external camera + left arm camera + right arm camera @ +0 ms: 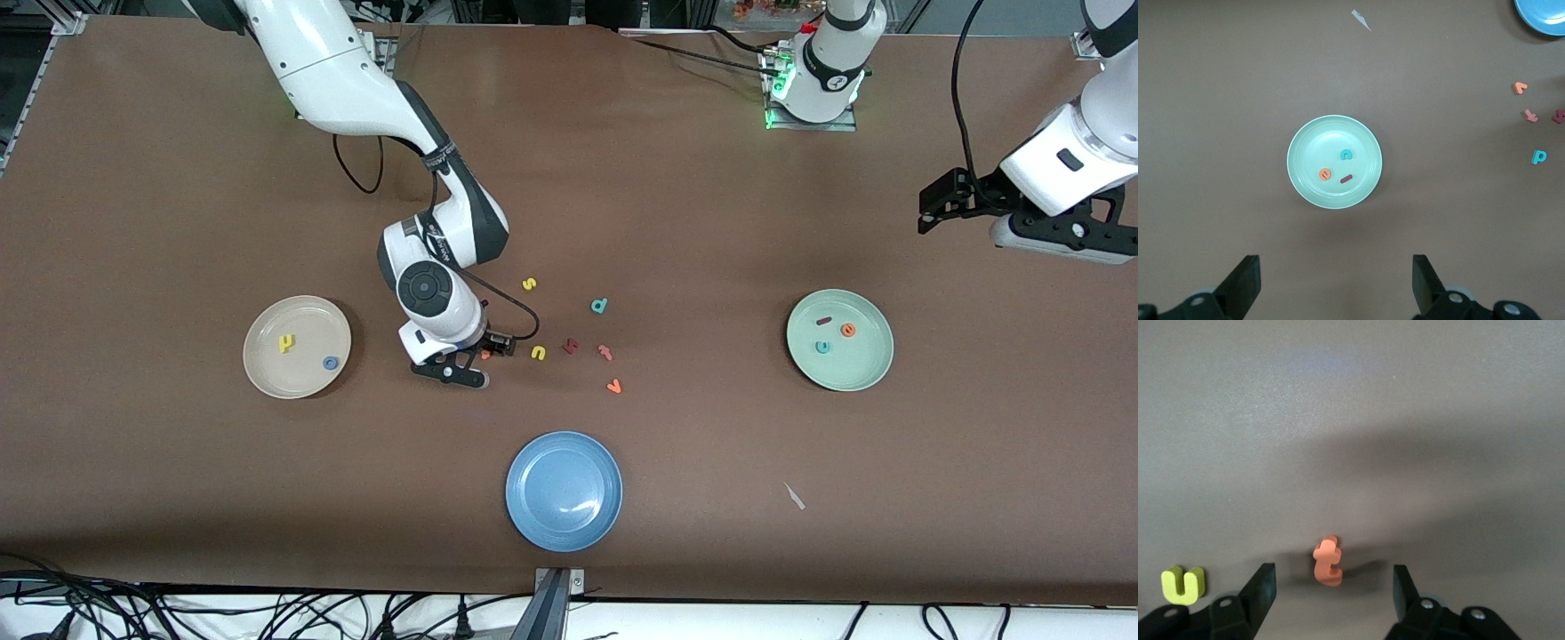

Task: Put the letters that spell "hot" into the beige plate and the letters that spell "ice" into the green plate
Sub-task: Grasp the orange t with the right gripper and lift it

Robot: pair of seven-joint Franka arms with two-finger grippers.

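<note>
Right gripper (pixel 1331 587) was down at the table, fingers apart on either side of the orange "t" (pixel 1327 561), not touching it. Left gripper (pixel 1337 283) waited wide open, empty, above the green plate (pixel 1305 143) holding "i", "c", "e"; "h" and "o" lay in the beige plate (pixel 267 373).

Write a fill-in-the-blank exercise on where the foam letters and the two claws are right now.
1. The right claw is down at the table with its fingers on either side of the orange ____.
2. The beige plate holds the yellow "h" and the blue ____.
3. The green plate holds ____ letters.
4. The left claw waits, open, high above the ____ plate.

Missing words: "t"; "o"; three; green
</note>
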